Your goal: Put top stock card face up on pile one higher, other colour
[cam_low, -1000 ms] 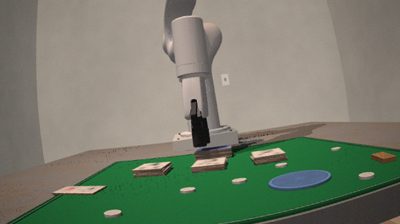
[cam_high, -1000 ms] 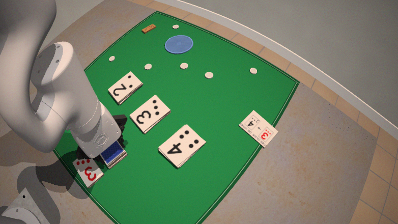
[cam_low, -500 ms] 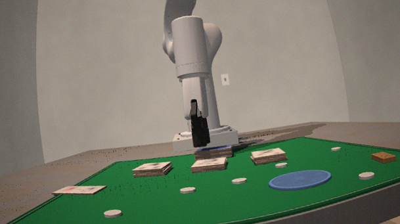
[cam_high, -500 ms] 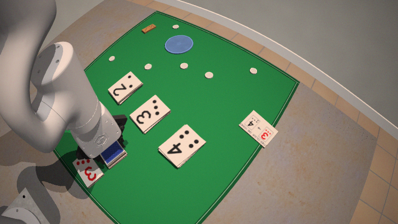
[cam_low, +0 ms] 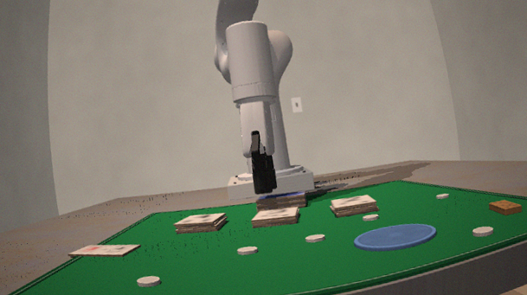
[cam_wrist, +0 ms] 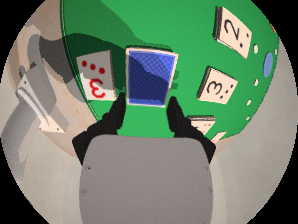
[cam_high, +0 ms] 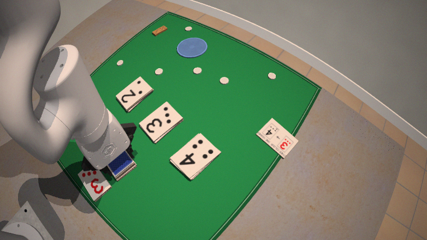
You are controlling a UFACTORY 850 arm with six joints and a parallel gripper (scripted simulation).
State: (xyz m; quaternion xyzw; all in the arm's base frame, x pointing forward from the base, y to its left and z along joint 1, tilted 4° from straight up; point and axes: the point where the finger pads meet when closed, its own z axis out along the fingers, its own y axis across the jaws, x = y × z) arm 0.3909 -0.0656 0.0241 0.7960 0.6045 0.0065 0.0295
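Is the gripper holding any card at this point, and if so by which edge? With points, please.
Nothing is held: the gripper [cam_low: 266,190] [cam_wrist: 147,101] is open above the face-down stock [cam_high: 121,163] [cam_low: 281,202] [cam_wrist: 151,77].

Near the blue disc, an orange-brown domino; spread at differing distances from it, six white round counters.

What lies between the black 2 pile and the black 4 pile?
The black 3 pile lies between them, which shows in the top view.
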